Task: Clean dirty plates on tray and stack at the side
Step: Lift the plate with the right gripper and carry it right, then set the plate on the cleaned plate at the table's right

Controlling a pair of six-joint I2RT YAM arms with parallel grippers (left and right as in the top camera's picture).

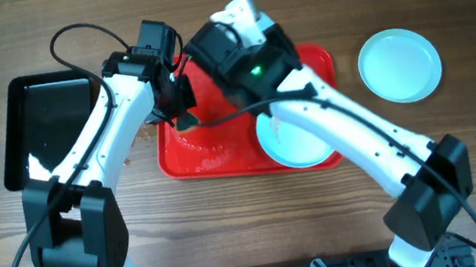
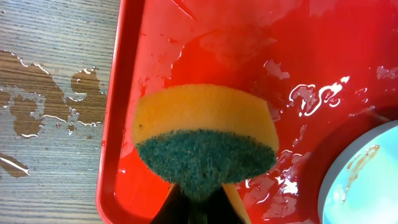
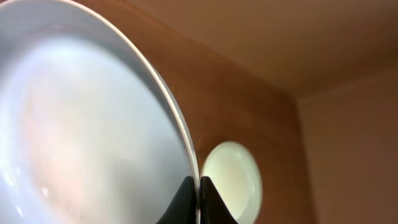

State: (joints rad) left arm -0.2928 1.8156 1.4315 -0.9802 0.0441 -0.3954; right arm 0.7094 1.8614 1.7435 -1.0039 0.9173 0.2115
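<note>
The red tray (image 1: 222, 149) lies mid-table, wet (image 2: 186, 50). My left gripper (image 2: 199, 208) is shut on a yellow sponge (image 2: 205, 118), green scrub side toward the camera, over the tray's left part (image 1: 177, 105). One plate (image 1: 299, 144) rests on the tray's right end, partly under my right arm, and shows a brown smear (image 2: 367, 180). My right gripper (image 3: 198, 196) is shut on the rim of a second plate (image 3: 81, 124), held tilted on edge above the tray's far side. A third plate (image 1: 399, 64) sits on the table right of the tray (image 3: 231, 180).
A black glossy tray (image 1: 43, 122) lies left of the red one. Puddles of water (image 2: 37, 118) spread over the wood by the red tray's left rim. Both arms reach over the red tray.
</note>
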